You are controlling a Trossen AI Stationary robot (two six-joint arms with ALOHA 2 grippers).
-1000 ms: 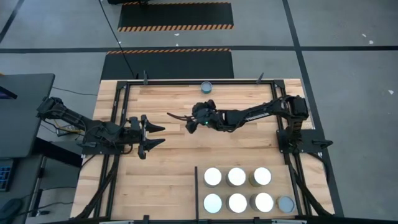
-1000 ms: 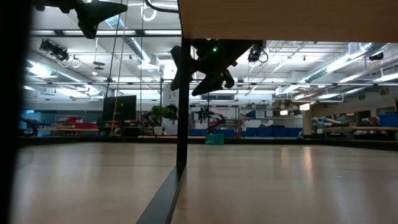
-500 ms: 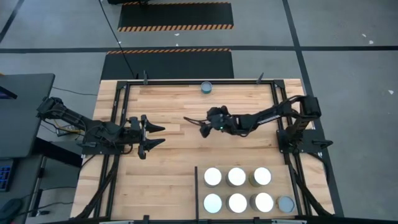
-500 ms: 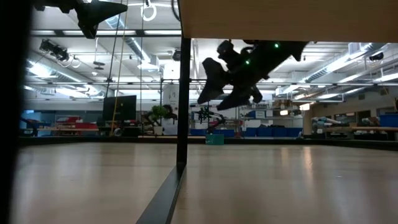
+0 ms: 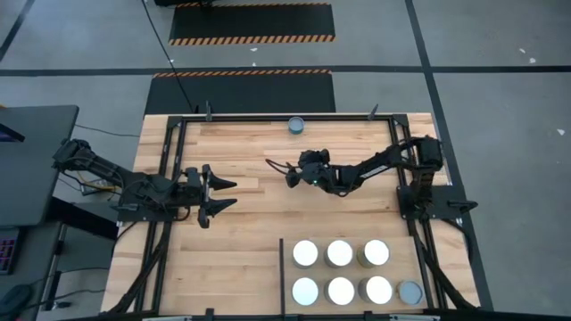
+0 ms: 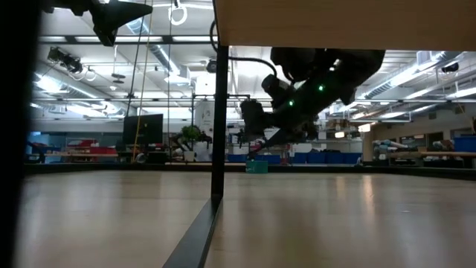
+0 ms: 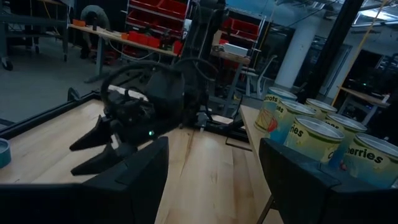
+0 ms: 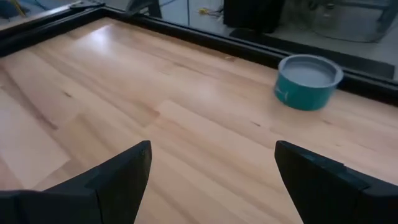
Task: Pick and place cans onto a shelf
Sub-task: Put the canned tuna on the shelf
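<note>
The right gripper (image 5: 284, 171) is held above the middle of the light-wood table (image 5: 250, 241), fingers spread wide with nothing between them. Just ahead of it, toward the far black rail, a short teal can (image 8: 308, 81) is seen standing upright on the planks, with a dull blue-grey round top and smooth sides; nothing is placed between it and the fingers, only bare grained wood.

The left gripper (image 5: 221, 193) is parked off to the other side, well apart from the right one, also opened up and empty.

Behind and to the side of the right gripper, the shelf (image 5: 348, 308) is marked off by thin black metal bars. Six cans (image 5: 340, 253) with bright silver-white lids are lined up there in two rows of three, and one dull grey-topped can (image 5: 410, 292) is set at the end of the near row. In the left wrist view their sides (image 7: 309, 140) are shown as bluish and yellow-green printed labels.

Striped black-and-yellow mats (image 5: 252, 24) are laid on the grey floor beyond the table.
</note>
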